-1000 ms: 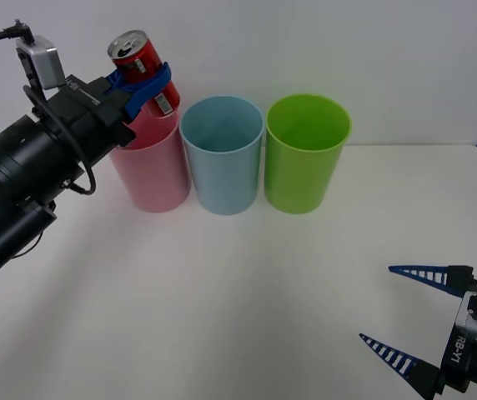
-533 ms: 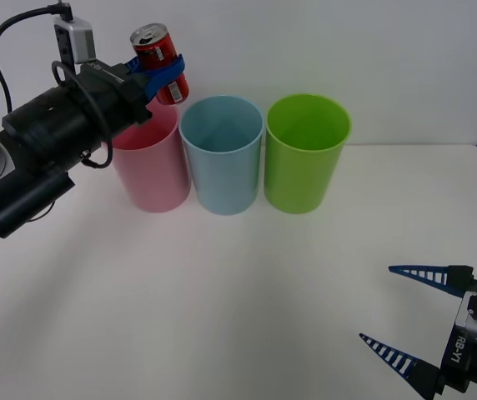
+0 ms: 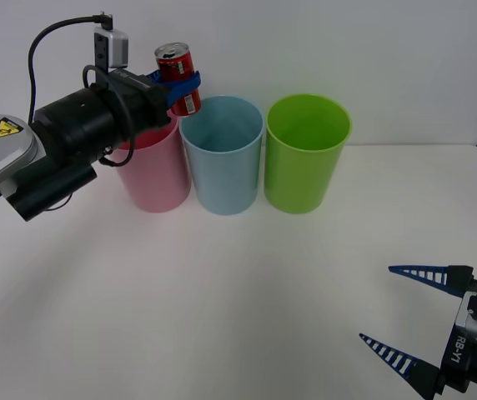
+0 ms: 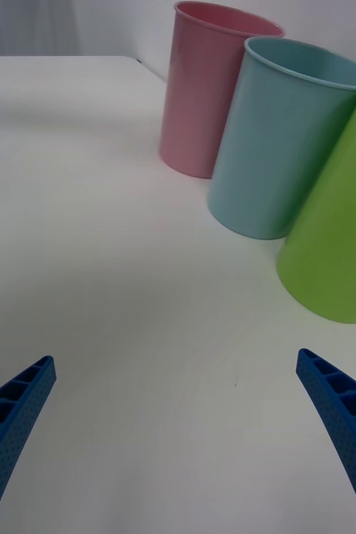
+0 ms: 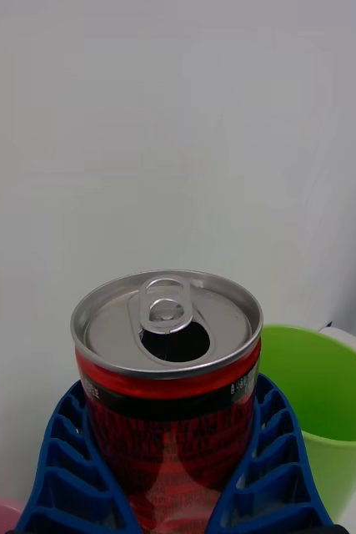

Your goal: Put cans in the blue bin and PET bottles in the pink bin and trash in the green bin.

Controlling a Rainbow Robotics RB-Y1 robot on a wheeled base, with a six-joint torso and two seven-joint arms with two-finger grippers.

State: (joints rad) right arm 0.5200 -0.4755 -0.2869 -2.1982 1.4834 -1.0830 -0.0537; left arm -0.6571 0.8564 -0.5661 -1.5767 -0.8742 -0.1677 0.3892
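Observation:
My left gripper [image 3: 180, 83] is shut on a small red can [image 3: 178, 77] with an opened silver top [image 5: 167, 321], holding it upright in the air. The can hangs over the gap between the pink bin [image 3: 149, 175] and the left rim of the blue bin [image 3: 221, 155]. The green bin [image 3: 306, 153] stands to the right of the blue one; the three bins [image 4: 203, 90] [image 4: 286, 138] [image 4: 338, 234] form a row at the back of the table. My right gripper [image 3: 414, 321] rests open near the front right corner, nothing between its fingers [image 4: 11, 413].
The white table [image 3: 222, 300] spreads bare in front of the bins. A white wall rises just behind them. The left arm's black body and cable reach in over the table's left side, above the pink bin.
The left arm has carried the can to the right and slightly lower, from above the pink bin toward the blue bin's left rim. The right gripper has not moved.

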